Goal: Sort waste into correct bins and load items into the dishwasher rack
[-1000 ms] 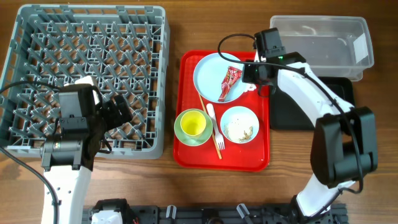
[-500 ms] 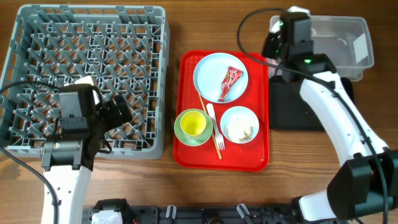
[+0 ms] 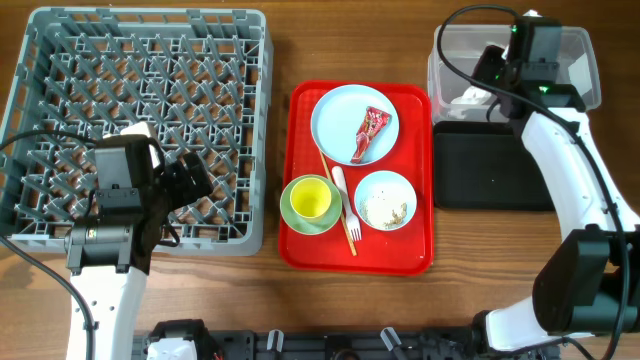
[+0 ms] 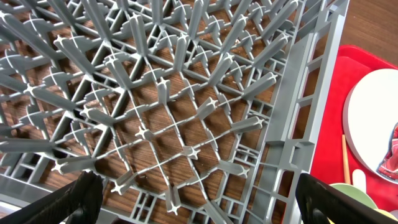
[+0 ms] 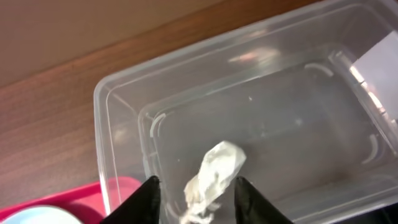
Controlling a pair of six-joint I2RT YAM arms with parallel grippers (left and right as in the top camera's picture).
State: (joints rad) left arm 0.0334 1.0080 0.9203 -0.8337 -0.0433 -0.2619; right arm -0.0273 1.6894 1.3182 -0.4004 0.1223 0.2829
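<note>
Right gripper hovering over clear rectangular plastic tub, jaws partly parted, gripping nothing. Crumpled white tissue showing between fingers, inside tub, gaps both sides. Left gripper gaping wide, empty, over grey lattice rack. Nearby red tray carrying round pale-blue plate, glossy red wrapper lying on it.

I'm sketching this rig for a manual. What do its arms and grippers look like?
Both are built of white tubular links joined by bulky black housings. The left arm and right arm each trail a thin black cable. The left gripper and right gripper have black fingers on boxy black wrist units; a small green light glows on the right wrist.
</note>
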